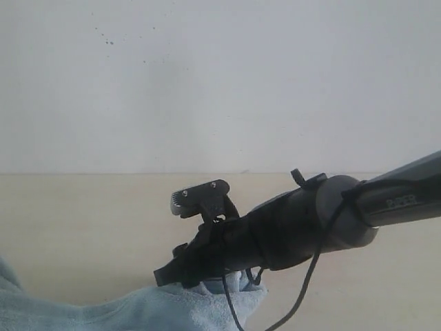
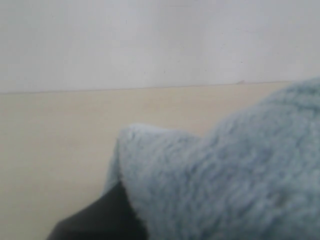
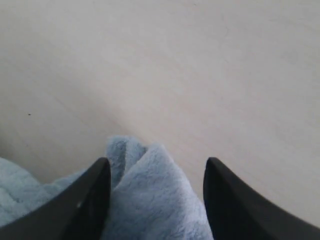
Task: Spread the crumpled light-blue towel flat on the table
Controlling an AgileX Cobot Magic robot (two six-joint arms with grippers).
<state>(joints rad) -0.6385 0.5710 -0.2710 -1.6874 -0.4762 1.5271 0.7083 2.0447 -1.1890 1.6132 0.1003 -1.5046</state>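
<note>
The pale light-blue fluffy terry towel (image 1: 131,310) is bunched and partly held up above the smooth cream desk (image 1: 83,227), in front of a grey-white wall (image 1: 220,83). The right gripper (image 3: 156,170) holds its black jaws wide apart astride a raised fold, and its arm (image 1: 310,221) hides part of the cloth. The left gripper (image 2: 102,215) has its jaws closed and is mostly buried under towel pile.

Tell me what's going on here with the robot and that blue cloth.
A two-armed robot is working on a crumpled light-blue towel partly lifted off the beige table. The right gripper has its jaws open, straddling a raised fold of it. The left gripper is shut and appears to pinch another part, with cloth bunched over it. The towel is not yet flat.
</note>
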